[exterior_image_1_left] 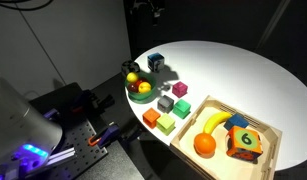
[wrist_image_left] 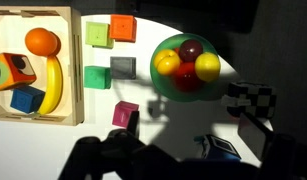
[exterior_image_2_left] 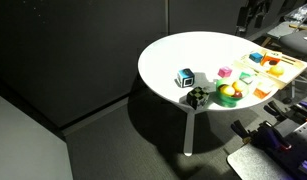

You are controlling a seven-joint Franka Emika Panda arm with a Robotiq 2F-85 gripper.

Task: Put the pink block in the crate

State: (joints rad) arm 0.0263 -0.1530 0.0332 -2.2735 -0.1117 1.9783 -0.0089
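In the wrist view the wooden crate sits at the far left, partly cut off by the frame. It holds an orange, a banana, a numbered cube and a blue block. The pink block lies on the desk outside the crate, below the grey cube. Further right, the dark green bowl holds yellow and dark red fruit. The tool is only a dark silhouette along the bottom edge, but I can tell that it is wide open.
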